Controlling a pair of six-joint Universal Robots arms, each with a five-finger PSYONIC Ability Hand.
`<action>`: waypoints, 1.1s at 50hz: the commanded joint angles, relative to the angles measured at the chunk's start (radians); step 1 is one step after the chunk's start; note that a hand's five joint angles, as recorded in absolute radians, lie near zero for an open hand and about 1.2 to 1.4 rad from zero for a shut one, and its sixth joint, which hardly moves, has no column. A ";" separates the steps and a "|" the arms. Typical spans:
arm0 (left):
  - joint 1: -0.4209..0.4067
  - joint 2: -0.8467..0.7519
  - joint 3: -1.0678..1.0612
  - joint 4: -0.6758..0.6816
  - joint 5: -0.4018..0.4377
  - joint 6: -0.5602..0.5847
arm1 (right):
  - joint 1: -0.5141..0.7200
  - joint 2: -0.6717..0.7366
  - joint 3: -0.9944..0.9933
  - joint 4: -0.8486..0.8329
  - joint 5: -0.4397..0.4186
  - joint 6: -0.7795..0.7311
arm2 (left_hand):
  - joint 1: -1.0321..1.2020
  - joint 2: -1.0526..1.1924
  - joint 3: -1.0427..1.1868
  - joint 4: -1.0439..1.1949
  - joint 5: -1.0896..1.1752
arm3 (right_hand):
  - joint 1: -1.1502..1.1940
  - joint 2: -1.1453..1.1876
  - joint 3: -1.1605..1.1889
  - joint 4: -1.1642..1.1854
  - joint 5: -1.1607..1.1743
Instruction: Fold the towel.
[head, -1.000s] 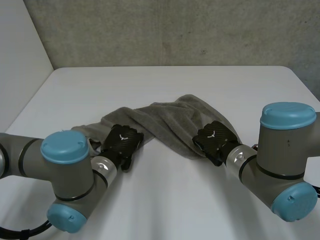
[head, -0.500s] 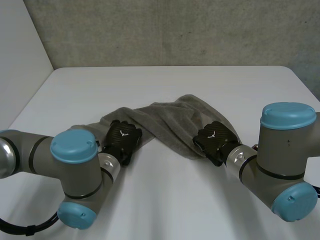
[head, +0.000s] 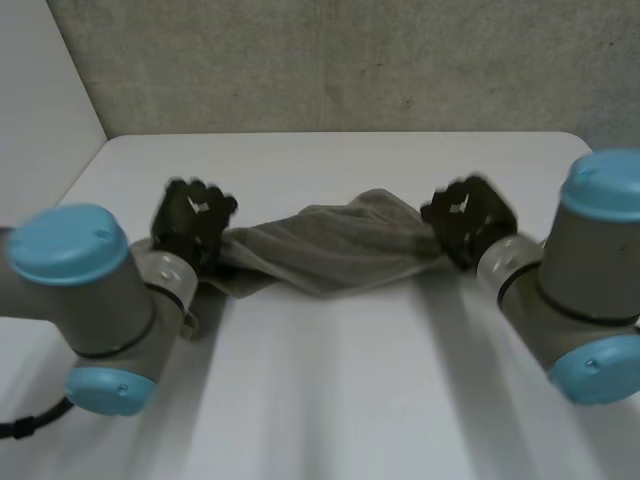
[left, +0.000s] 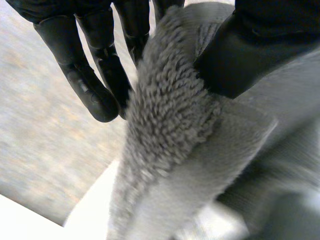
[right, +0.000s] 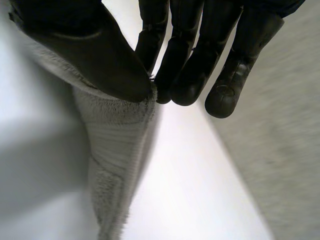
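Looked like a robot lab or test cell, not a home. Plain white surface (head: 340, 390) with rounded corners, backed by a bare grey concrete wall (head: 350, 60) and a white side panel (head: 35, 110). Two industrial-type arms stood at it, grey joints and light-blue caps: left arm (head: 90, 300), right arm (head: 590, 290). A grey towel (head: 330, 248) was the test prop between them.

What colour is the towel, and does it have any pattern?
Plain grey terry towel, no pattern; its looped pile shows best in the left wrist view.

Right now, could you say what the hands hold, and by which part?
The towel: left hand pinches its left end, right hand its right end.
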 joint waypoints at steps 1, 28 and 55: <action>0.023 0.235 0.017 -0.006 0.002 -0.029 | 0.001 -0.203 -0.103 0.020 0.005 0.040 | -0.062 -0.110 -0.143 -0.120 -0.270 | 0.075 0.088 0.059 0.064 0.055; 0.153 -0.209 0.632 -0.481 0.077 -0.175 | 0.018 0.267 -0.767 0.487 0.015 -0.076 | -0.062 -0.110 -0.143 -0.120 -0.270 | 0.075 0.088 0.059 0.064 0.055; 0.211 -0.191 0.982 -0.337 0.114 -0.577 | 0.042 0.174 -0.764 -0.014 0.018 0.020 | -0.062 -0.110 -0.143 -0.120 -0.270 | 0.075 0.088 0.059 0.064 0.055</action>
